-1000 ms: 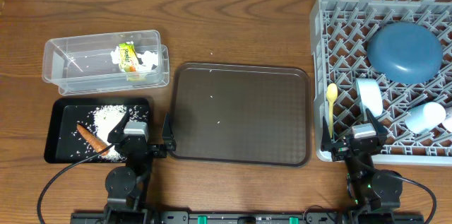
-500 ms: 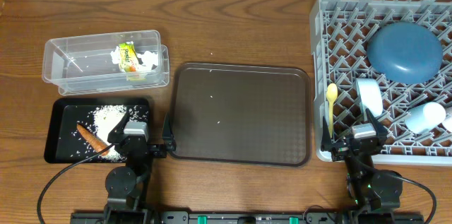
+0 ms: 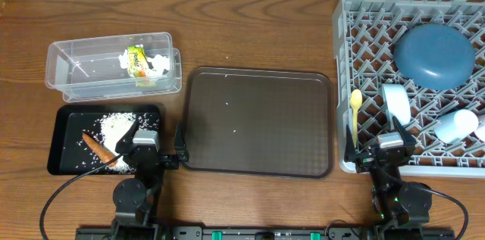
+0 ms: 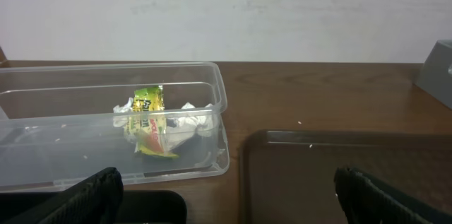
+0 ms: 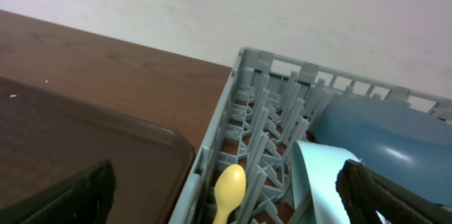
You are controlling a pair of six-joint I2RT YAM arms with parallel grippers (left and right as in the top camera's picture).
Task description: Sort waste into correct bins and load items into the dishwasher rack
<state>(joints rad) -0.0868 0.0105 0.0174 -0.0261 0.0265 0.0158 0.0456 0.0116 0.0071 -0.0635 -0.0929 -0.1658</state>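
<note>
left pincer and right pincer gape open, empty, parked well above the table since i judge sorting finished. wrapper sits in clear tub, carrot in black tray, spoon in rack.

Overhead straight down; 2 wrist views forward, brown tray shared

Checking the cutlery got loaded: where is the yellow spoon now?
Overhead, the yellow spoon lies along the left edge of the grey dishwasher rack, at the right of the picture, just left of the light blue cup.
</note>
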